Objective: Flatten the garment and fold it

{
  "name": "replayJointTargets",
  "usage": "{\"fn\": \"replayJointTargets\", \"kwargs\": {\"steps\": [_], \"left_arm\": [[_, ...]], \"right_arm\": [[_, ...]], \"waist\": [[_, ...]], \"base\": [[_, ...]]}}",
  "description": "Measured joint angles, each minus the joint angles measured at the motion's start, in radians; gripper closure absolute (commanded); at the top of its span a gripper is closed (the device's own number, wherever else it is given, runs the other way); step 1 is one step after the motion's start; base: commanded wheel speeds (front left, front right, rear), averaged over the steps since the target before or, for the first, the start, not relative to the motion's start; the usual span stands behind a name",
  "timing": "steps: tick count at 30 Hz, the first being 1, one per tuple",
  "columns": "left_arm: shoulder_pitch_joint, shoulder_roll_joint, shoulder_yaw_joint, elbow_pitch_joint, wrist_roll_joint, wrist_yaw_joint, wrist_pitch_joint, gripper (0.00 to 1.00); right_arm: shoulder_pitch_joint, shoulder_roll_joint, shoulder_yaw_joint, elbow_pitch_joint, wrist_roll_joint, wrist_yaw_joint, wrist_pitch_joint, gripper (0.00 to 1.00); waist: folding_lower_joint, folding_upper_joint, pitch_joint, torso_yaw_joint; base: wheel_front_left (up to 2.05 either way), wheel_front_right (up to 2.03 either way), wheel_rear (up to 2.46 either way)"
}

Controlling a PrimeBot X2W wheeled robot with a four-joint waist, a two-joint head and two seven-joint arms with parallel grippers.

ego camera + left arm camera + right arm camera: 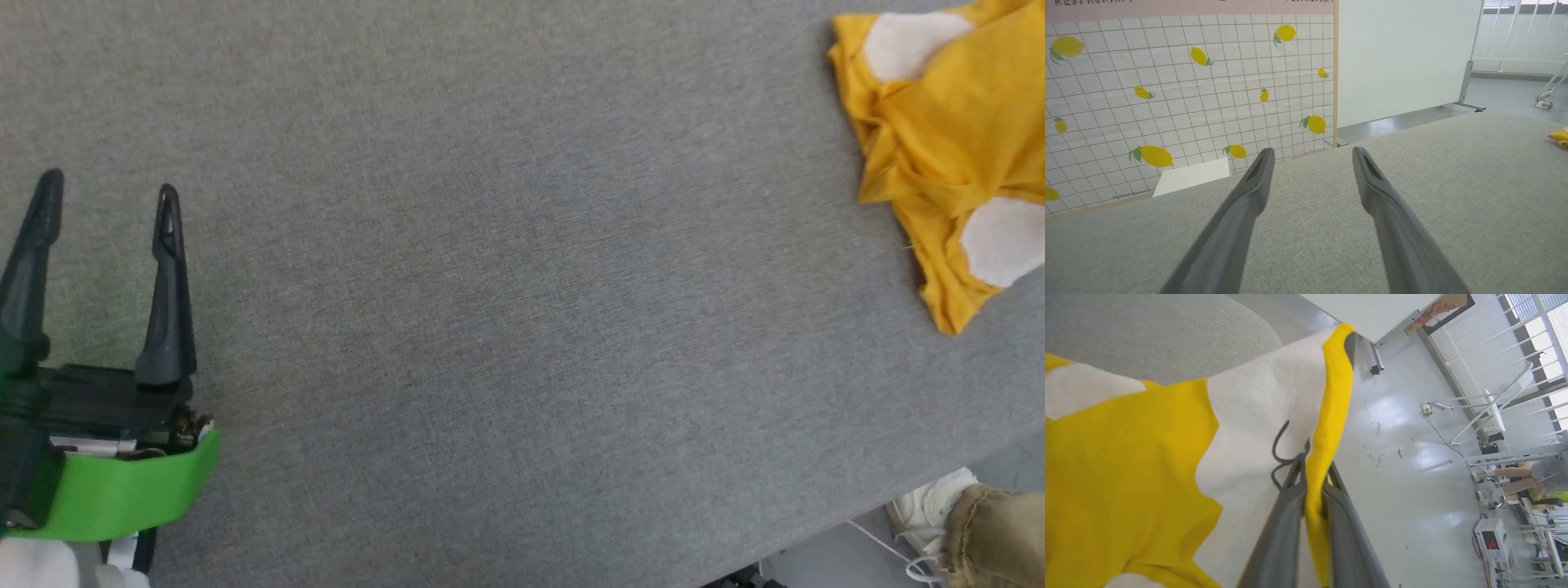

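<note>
1. My left arm: low at the lower left of the head view, reaching forward over the grey fabric table (pixel 490 343). A bright green band (pixel 122 490) wraps the wrist behind the black gripper body.

2. My right arm: turned so that its wrist view takes in the table's rounded corner and the glossy pale floor (pixel 1404 477) beside it.

3. Writing: a pink strip above the lemon-print tiled wall (pixel 1167 102) carries cropped capitals, seemingly "RESTAURANT", with the upper halves cut off. A small white box (pixel 1490 539) across the room shows red digits, too small to read.

4. Left gripper (pixel 108 184): spread wide, with the two dark fingers well apart and bare table between them. It grasps nothing.

5. Right gripper (pixel 1314 467): clenched on the garment (pixel 1126 457), with a yellow edge fold pinched between the two fingers. Cloth spreads away to that view's left, yellow with a large white patch and a thin black drawn line.

6. Garment, location: crumpled at the table's right end, in the upper right corner of the head view and running out of frame. Two white patches show there. It lies well apart from my left gripper. The left wrist view catches a yellow scrap of it at the right edge.

7. Bystander: a white shoe (pixel 931 506) and an olive trouser leg (pixel 996 531) on the floor by the table's edge, lower right of the head view.
</note>
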Motion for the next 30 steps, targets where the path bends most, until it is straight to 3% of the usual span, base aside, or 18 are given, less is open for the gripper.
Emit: {"fn": "replayJointTargets", "kwargs": {"steps": [15,17,18,30], "left_arm": [[-0.029,0.013,0.011,-0.06,-0.005,0.011,-0.018,0.0],[-0.034,0.011,0.021,-0.061,-0.005,0.023,-0.018,0.0],[-0.035,0.011,0.026,-0.06,-0.005,0.027,-0.019,0.0],[-0.041,-0.016,0.001,0.014,-0.016,0.036,-0.046,0.0]], "right_arm": [[-0.05,0.032,-0.138,0.224,-0.145,0.0,-0.102,1.0],[-0.059,0.032,-0.146,0.247,-0.159,0.0,-0.119,0.48],[-0.065,0.033,-0.151,0.258,-0.165,0.0,-0.128,0.0],[-0.105,0.033,-0.171,0.369,-0.2,0.0,-0.207,0.0]], "waist": [[-0.0001,0.0,0.126,0.019],[-0.0001,0.0,0.13,0.024],[-0.0001,0.0,0.131,0.026],[-0.0001,0.0,0.075,0.048]], "base": [[0.0,0.0,0.0],[0.0,0.0,0.0],[0.0,0.0,0.0],[0.0,0.0,0.0]]}}
